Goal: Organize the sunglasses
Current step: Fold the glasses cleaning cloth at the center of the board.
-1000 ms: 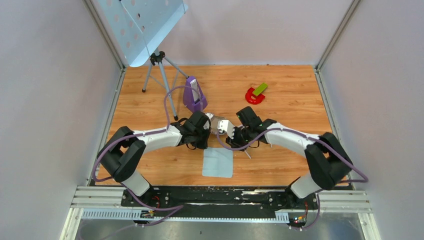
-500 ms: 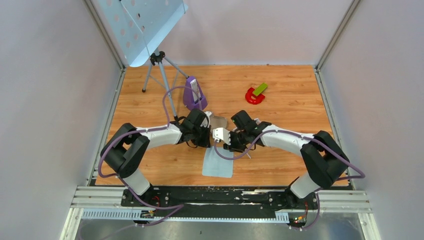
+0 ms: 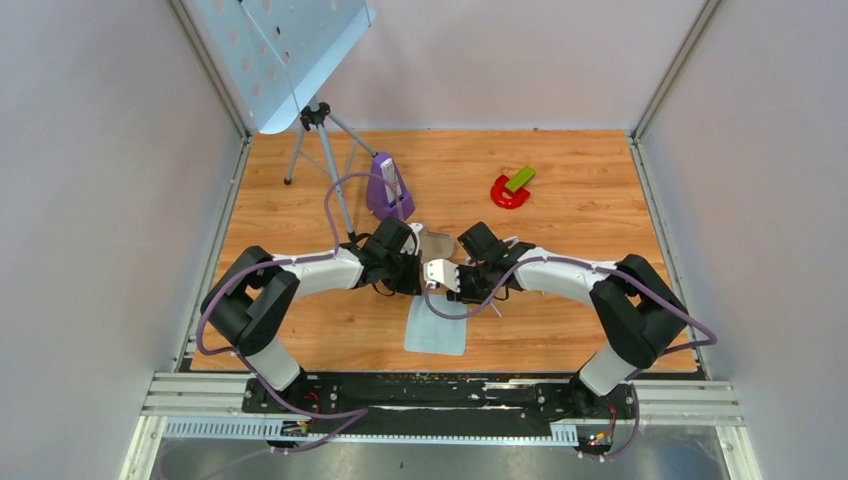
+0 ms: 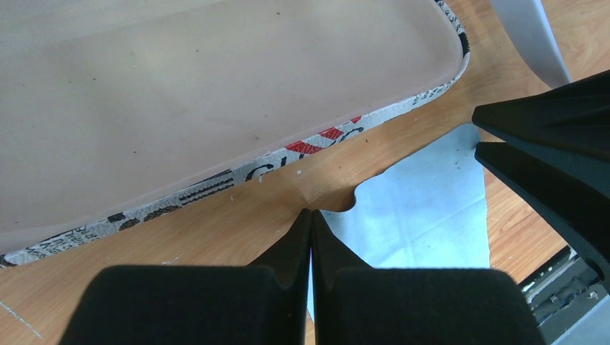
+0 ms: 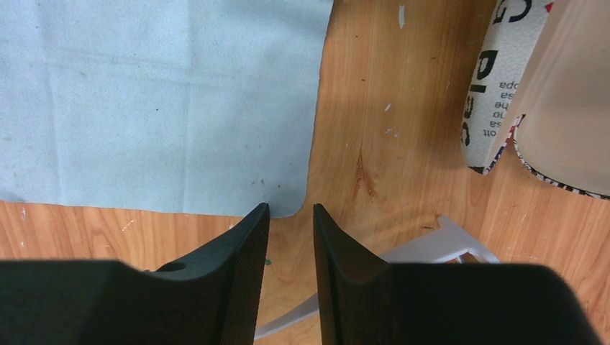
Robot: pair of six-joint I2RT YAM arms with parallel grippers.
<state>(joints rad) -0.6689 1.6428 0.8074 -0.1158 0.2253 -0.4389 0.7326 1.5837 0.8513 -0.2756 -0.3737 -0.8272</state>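
Sunglasses (image 5: 439, 248) lie low under the right claw (image 5: 290, 215), one slim white arm showing past its fingers, just right of the blue cloth (image 5: 158, 100). That claw is at a narrow gap with nothing between the tips. The left claw (image 4: 311, 223) is pressed fully closed on a corner of the blue cloth. On the far side of both, the printed case (image 4: 216, 93) gapes open.

Danger now: the two wrists crowd nose to nose, so a hasty reach could knock them together, or snag the cloth and skid the thin frame.

Room? Bare worktop (image 3: 560, 330) lies open to the right, while a purple metronome (image 3: 388, 190) guards the far left.
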